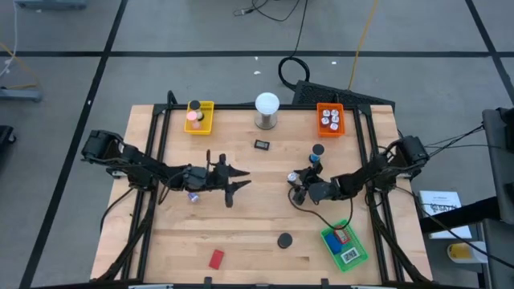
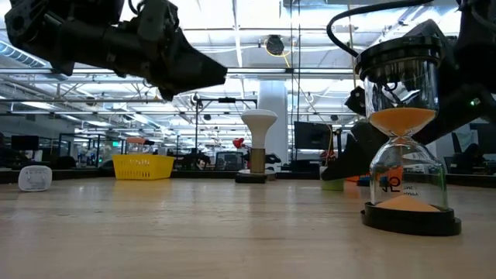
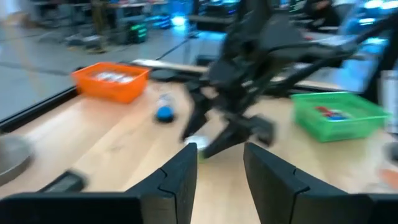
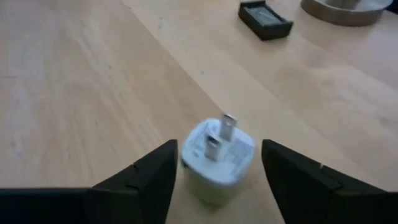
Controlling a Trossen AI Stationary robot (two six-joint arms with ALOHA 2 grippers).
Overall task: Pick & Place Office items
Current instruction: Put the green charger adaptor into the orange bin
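Observation:
My right gripper [image 1: 299, 188] is open at mid-table, low over the wood. In the right wrist view its fingers [image 4: 219, 149] stand on either side of a small white wall plug [image 4: 217, 160], which lies on the table with its two metal prongs pointing up towards the camera. I cannot tell whether a finger touches it. My left gripper [image 1: 237, 183] is open and empty left of centre, and it faces the right gripper [image 3: 217, 168]. A tiny purple bit [image 1: 193, 196] lies on the table beside the left arm.
There is a yellow tray [image 1: 199, 116] at the far left, an orange tray [image 1: 330, 119] at the far right and a green tray [image 1: 344, 246] at the near right. A white ball on a metal base [image 1: 267, 108] stands at the far middle. On the table are a black flat item [image 1: 262, 144], a black round piece [image 1: 318, 149], a blue bit [image 1: 315, 160], a sand timer [image 2: 403, 139] and a red block [image 1: 216, 258].

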